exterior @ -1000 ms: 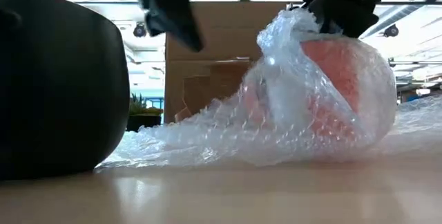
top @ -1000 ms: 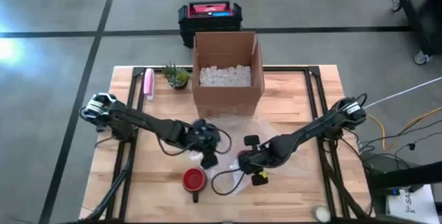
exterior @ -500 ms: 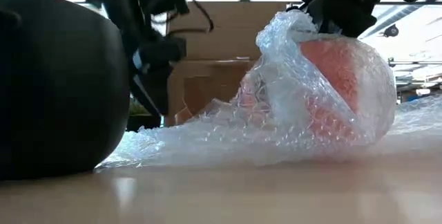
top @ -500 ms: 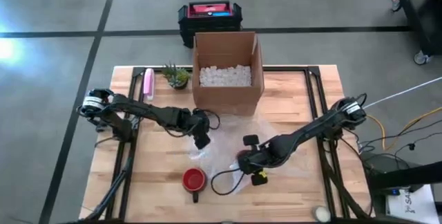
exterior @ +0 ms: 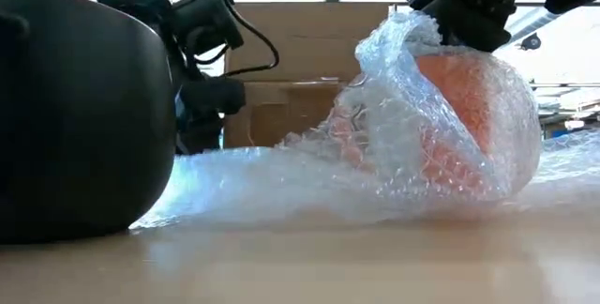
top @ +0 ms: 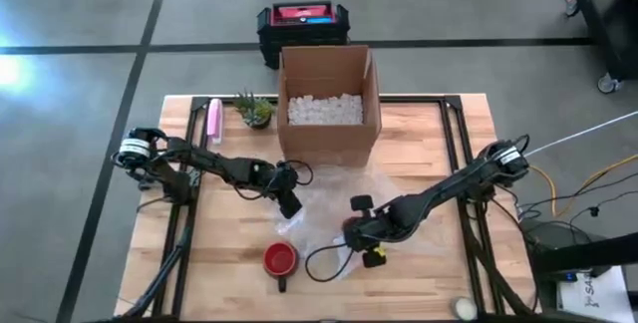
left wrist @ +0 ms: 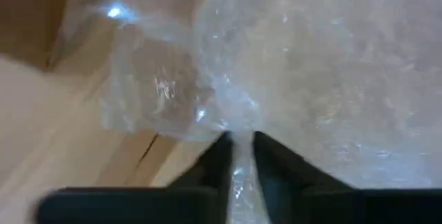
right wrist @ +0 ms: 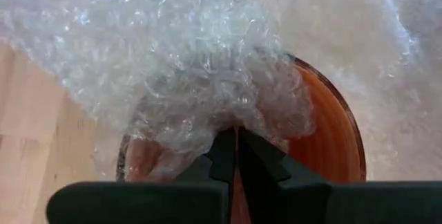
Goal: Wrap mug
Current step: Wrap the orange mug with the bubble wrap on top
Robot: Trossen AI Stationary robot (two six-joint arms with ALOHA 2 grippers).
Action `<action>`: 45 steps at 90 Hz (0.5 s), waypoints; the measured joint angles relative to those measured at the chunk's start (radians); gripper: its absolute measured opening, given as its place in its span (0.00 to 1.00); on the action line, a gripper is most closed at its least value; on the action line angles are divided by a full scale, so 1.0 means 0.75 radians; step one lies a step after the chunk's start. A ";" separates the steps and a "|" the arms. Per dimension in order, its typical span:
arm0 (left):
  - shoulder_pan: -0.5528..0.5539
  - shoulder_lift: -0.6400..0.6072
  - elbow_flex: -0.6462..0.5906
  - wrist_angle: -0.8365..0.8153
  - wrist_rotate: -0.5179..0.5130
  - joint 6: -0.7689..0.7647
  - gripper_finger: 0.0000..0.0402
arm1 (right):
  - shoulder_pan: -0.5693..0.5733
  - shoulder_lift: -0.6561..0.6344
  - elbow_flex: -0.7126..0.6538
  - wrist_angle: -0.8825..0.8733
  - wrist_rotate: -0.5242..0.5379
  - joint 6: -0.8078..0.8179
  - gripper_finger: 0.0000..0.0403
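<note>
Bubble wrap [exterior: 309, 168] draped over an orange mug [exterior: 469, 107] on a wooden table [top: 439, 139], both arms at work.

Mug: standing upright near the table's middle, mostly under the wrap. Right gripper [right wrist: 235, 148]: above the mug, fingers together, pushing the wrap into its mouth. Left gripper [left wrist: 238, 148]: low at the sheet's left edge, fingers nearly closed on a thin fold of wrap. Also present: red mug [top: 280, 260] near the front edge, open cardboard box [top: 327, 104] with white packing bits, small plant [top: 255, 110], pink item [top: 213, 121].
</note>
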 joint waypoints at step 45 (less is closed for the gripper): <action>-0.182 -0.123 0.473 -0.209 -0.037 0.149 0.00 | 0.000 0.000 0.000 0.003 0.000 -0.004 0.01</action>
